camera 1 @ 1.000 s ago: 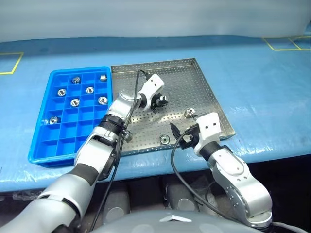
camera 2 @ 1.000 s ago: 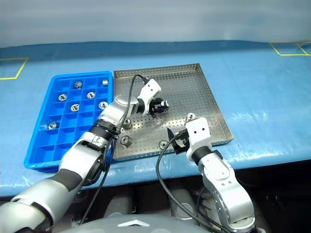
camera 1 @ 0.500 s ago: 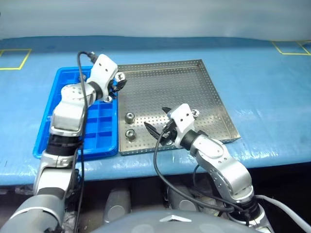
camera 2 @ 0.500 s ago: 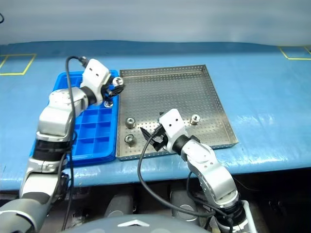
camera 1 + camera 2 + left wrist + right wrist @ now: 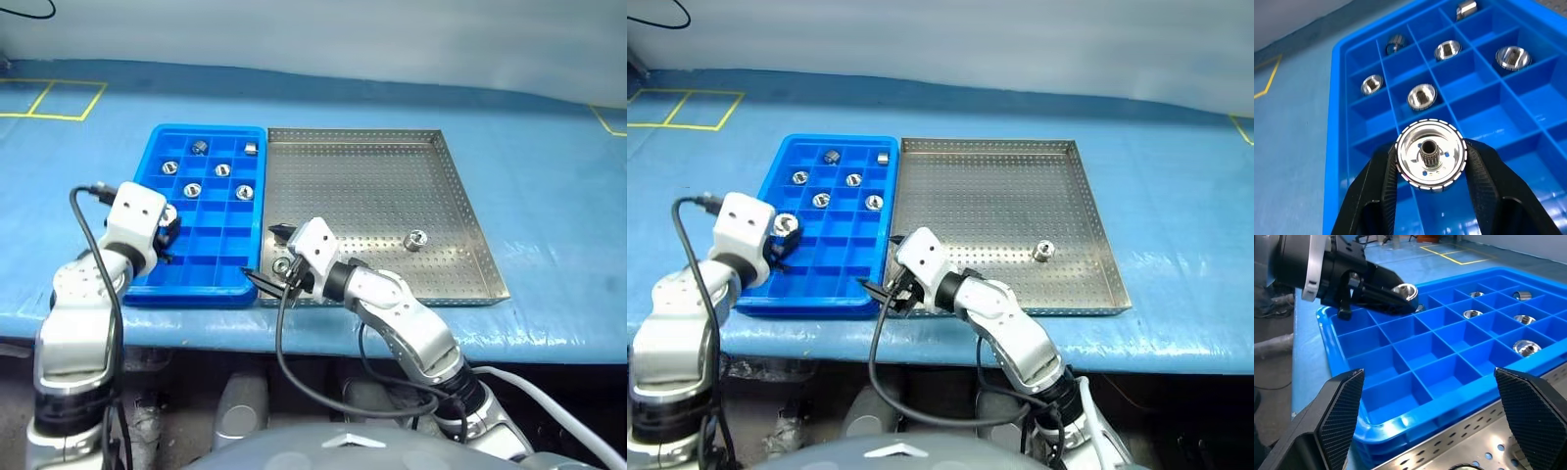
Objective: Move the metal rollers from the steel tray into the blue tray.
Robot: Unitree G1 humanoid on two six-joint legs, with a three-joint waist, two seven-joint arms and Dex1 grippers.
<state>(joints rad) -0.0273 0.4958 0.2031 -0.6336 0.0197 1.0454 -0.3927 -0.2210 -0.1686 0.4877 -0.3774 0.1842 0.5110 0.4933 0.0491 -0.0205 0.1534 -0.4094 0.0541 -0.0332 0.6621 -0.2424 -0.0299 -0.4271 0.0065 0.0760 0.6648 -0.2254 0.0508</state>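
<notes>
My left gripper [image 5: 167, 227] is shut on a metal roller [image 5: 1431, 155], a shiny ridged disc with a central hole. It hangs over the left side of the blue tray [image 5: 211, 245], by the near compartments. Several metal rollers [image 5: 222, 169] lie in the blue tray's far compartments. The steel tray [image 5: 362, 186] sits just right of it and holds one roller [image 5: 416, 238] at the near right. Another roller [image 5: 282, 264] is half hidden at the tray's near left corner. My right gripper [image 5: 266, 257] stands open there, fingers wide [image 5: 1337, 416], pointing toward the blue tray.
Both trays rest on a blue-covered table whose front edge [image 5: 294, 328] runs just below them. Yellow tape marks [image 5: 59, 98] lie at the far left. Black cables [image 5: 98, 255] loop off both wrists.
The camera has swung left. My left gripper carried the roller from the steel tray leftward to the blue tray's left side. My right gripper swung left to the steel tray's near left corner.
</notes>
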